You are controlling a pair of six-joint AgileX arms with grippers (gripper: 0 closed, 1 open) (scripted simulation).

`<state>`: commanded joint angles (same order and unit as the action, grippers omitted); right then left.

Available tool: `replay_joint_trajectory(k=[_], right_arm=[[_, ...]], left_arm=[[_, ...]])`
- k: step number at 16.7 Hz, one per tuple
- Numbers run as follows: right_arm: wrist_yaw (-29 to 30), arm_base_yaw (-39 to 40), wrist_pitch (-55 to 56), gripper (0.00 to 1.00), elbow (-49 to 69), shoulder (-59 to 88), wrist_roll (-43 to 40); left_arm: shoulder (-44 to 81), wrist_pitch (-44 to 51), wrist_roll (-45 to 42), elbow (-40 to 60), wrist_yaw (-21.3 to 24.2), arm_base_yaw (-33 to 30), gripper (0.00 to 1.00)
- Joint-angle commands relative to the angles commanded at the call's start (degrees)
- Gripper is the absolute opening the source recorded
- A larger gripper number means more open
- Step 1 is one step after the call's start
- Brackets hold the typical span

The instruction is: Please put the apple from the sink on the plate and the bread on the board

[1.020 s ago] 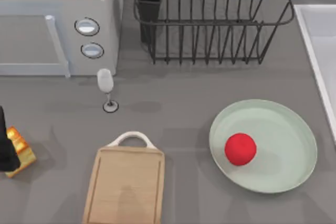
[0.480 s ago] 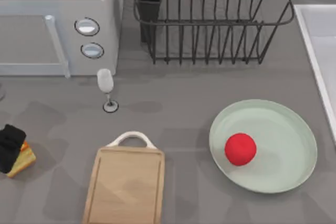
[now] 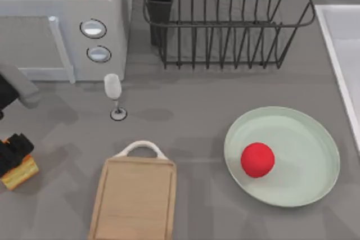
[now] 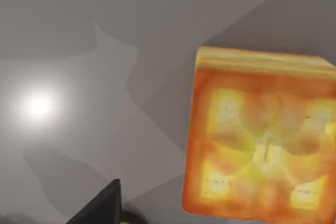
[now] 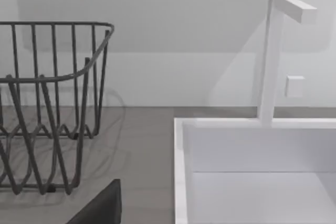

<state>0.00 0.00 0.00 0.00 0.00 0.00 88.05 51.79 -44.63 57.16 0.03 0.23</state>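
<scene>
Bread [image 3: 19, 171]: at the table's far left edge, left of the board [image 3: 135, 199], my left gripper [image 3: 12, 151] near it.
Left jaws: not closed on the bread.
Apple [image 3: 257, 159]: on the plate [image 3: 306, 139].
Sink [image 5: 247, 171]: right, beyond the plate.
Right jaws: I cannot tell.

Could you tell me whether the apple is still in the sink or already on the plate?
On the plate. The top view shows the apple resting inside the plate rim, apart from the sink.
</scene>
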Motion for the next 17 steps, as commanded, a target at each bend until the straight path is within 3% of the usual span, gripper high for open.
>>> replay_joint_trajectory(k=[4,10,17], right_arm=[[0.0,0.0,0.0,1.0,0.0,0.0,0.0],[0.0,0.0,0.0,1.0,0.0,0.0,0.0],[0.0,0.0,0.0,1.0,0.0,0.0,0.0]], left_arm=[[7.19,4.51,-4.02,4.75,0.0,0.02,1.0],[7.44,4.37,-4.15,4.62,0.0,-0.02,1.0],[13.76,-9.73,-4.37,-2.65,0.02,0.1,1.0]])
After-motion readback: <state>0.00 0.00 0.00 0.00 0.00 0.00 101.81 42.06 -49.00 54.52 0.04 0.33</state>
